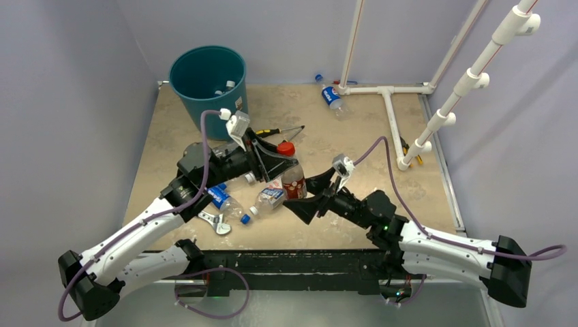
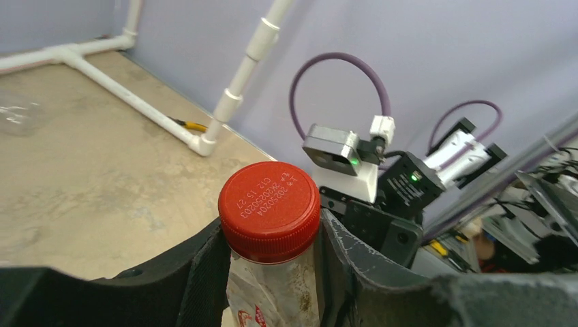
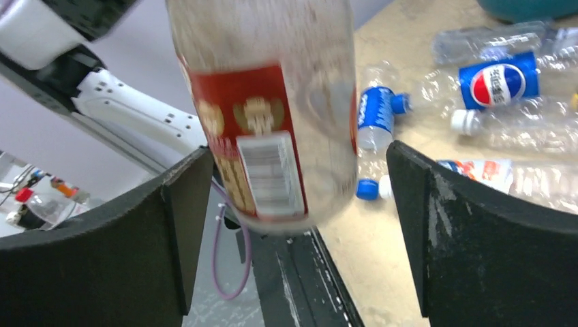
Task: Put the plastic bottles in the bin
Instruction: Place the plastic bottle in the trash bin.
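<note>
Some bottles point(image 1: 225, 88) lie inside the round teal bin point(image 1: 204, 105); the left gripper point(image 2: 272, 269) is clamped on a clear red-capped bottle point(image 2: 269, 211), while the right gripper point(image 3: 296, 163) has its jaws wide apart around the bottle's red-labelled body.

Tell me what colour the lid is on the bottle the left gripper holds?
Red. The cap shows best in the left wrist view.

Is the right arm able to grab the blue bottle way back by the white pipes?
Probably, at a stretch. The right gripper is open and empty, but the red-capped bottle is in its way. First it must back away from the red-capped bottle the left gripper holds.
</note>
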You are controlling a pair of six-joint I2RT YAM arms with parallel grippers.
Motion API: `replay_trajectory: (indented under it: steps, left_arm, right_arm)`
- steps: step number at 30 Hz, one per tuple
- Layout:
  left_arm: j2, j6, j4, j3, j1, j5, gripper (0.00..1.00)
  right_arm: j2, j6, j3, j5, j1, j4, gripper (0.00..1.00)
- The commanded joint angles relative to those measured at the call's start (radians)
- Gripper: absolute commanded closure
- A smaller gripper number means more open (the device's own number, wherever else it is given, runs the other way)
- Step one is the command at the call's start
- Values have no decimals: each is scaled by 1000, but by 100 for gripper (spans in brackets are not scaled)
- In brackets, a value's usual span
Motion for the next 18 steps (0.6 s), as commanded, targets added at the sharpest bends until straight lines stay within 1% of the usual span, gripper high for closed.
replay_trajectory:
  steps: [1, 4, 6, 7, 8, 9, 11, 13, 15, 16, 18]
  left_arm:
    - [-29, 185, -136, 166, -4, -211, 100]
    - [-9, 316, -228, 292, -5, -380, 100]
    - [16, 409, -249, 366, -5, -512, 100]
    - [31, 453, -250, 392, -4, -580, 100]
    - [62, 531, -250, 419, -5, -659, 100]
    - [97, 581, -250, 458, -5, -783, 100]
    - [171, 667, -280, 504, -2, -964, 100]
    - [235, 763, -196, 539, 4, -1094, 100]
    - [285, 815, -108, 564, 48, -1139, 100]
    - [314, 801, -87, 589, 88, -1144, 100]
    - [373, 704, -121, 664, 207, -1088, 100]
  right_arm:
    - [-61, -7, 49, 109, -1, -110, 1]
    - [-123, -11, 45, 156, -1, -193, 1]
    - [-159, -8, 41, 189, -1, -253, 1]
    - [-178, 13, 39, 237, -1, -290, 1]
    - [-192, 56, 37, 289, -1, -336, 1]
    - [-214, 96, 36, 369, -1, -383, 1]
    - [-241, 157, 24, 449, -2, -446, 1]
    - [-264, 172, 7, 505, -3, -483, 1]
    - [-283, 174, -21, 521, -3, -491, 1]
    - [-289, 175, -33, 518, -3, -488, 1]
    - [-292, 171, -59, 488, -3, -468, 1]
